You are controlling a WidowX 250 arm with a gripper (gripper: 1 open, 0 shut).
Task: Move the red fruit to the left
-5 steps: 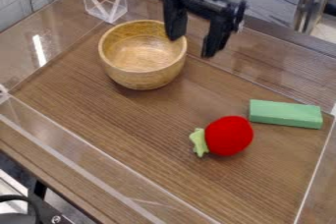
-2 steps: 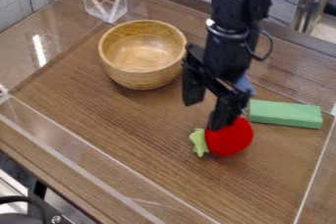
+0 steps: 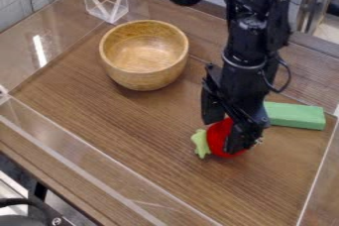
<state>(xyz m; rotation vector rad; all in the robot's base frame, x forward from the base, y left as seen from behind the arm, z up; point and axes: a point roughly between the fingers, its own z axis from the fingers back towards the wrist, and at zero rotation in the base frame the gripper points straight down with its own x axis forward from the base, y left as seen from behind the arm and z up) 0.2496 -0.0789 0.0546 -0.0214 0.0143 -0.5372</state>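
Observation:
The red fruit (image 3: pixel 225 143) lies on the wooden table at the lower right, its light-green leafy cap (image 3: pixel 200 143) pointing left. My gripper (image 3: pixel 232 123) hangs straight down over it, open, with one black finger on either side of the fruit's top. The fingers cover much of the fruit. I cannot tell whether they touch it.
A wooden bowl (image 3: pixel 145 54) stands at the upper left of the table. A flat green block (image 3: pixel 296 117) lies just right of the gripper. Clear plastic walls (image 3: pixel 54 141) edge the table, with a clear stand (image 3: pixel 103 4) at the back left.
The gripper has come from above the bowl's right side down and to the right, turned about its axis, and now straddles the red fruit. The fruit has not moved.

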